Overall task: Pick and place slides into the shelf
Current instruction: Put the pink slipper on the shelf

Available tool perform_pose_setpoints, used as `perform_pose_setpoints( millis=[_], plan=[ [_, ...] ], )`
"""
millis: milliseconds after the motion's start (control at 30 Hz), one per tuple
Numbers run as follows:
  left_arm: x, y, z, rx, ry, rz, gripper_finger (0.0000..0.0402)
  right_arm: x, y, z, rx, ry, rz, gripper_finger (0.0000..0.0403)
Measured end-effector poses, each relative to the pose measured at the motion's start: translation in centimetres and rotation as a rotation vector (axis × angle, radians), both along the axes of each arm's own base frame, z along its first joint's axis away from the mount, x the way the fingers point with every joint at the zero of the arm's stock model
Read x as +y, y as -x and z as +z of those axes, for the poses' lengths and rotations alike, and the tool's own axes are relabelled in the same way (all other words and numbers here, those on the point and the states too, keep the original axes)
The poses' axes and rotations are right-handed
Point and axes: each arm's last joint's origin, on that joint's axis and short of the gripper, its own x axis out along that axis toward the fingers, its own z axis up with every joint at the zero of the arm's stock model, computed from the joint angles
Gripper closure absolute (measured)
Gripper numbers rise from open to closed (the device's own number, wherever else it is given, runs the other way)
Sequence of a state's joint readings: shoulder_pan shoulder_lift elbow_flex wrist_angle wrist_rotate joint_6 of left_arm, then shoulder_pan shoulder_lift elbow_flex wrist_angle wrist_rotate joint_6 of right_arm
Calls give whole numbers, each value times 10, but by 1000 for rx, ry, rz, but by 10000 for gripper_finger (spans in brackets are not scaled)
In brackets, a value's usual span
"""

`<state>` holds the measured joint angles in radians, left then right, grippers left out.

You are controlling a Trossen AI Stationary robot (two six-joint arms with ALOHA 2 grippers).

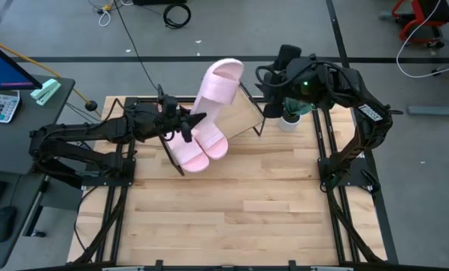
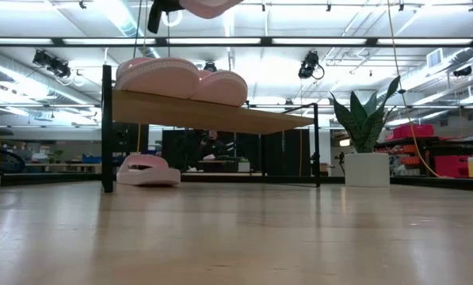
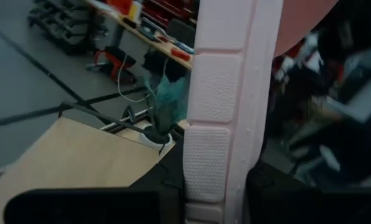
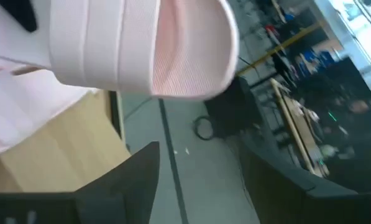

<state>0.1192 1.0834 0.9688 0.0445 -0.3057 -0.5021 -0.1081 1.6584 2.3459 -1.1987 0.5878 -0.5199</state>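
The left arm reaches in from the bench's left edge toward the shelf, a slanted wood board in a black frame at the bench's far middle. Its left claw is clamped on the heel end of a raised slide, which stands over the shelf with its strap end pointing away from the bench; in the left wrist view the slide's ribbed sole edge sits pinched between the dark fingers.

Two more slides lie side by side on the shelf's left part, touching each other, just below the left claw. From bench height they show as two pink humps on the board, and a fourth slide lies on the bench beneath the shelf's left end.

The right claw hangs at the shelf's right end, apart from the raised slide, its fingers spread wide and gripping nothing. A potted plant stands just beside it on the bench.
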Motion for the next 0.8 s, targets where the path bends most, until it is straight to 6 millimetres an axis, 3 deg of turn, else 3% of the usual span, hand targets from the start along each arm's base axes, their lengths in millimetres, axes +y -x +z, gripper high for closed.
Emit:
perform_pose_setpoints(
  millis=[233,533,800],
  plan=[
    [-12,-27,-5,-208,175,127,319,-1,12,2,-67,-63,-109,171],
    [-45,-62,-37,-417,389,482,326,-4,41,4,-115,-185,-232,184],
    [-61,-74,-55,-547,589,497,326,-5,75,4,-189,-358,-365,192]
  ],
)
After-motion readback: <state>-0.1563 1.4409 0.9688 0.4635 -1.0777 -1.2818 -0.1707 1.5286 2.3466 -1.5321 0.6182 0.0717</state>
